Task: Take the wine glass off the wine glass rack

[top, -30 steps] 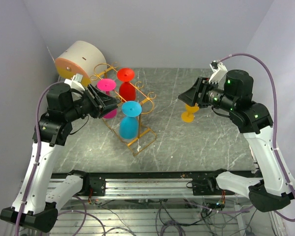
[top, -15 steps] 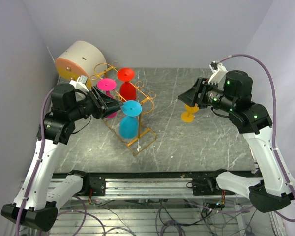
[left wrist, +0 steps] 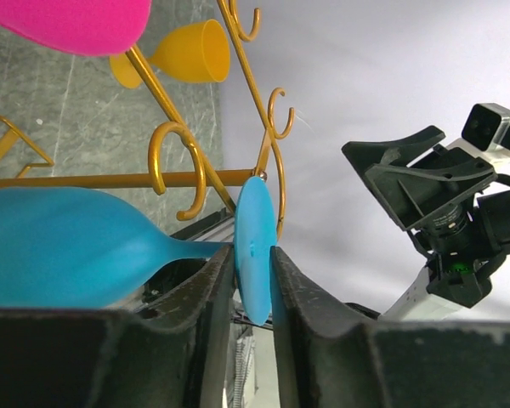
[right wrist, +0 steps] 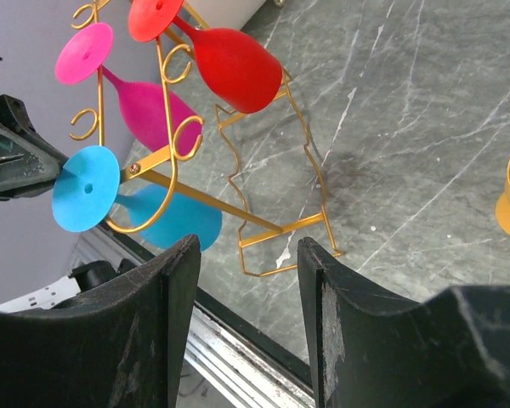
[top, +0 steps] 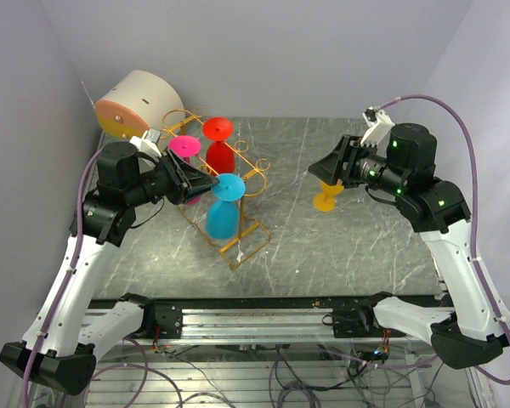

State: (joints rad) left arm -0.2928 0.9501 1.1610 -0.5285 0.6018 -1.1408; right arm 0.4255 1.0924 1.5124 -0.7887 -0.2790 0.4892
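4x wine glasses (top: 221, 219), 1x rack (left wrist: 110, 180), 1x drum (top: 144, 98).

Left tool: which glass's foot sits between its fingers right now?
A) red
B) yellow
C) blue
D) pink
C: in the left wrist view, the blue glass has its round foot standing edge-on between the fingers of the left tool.
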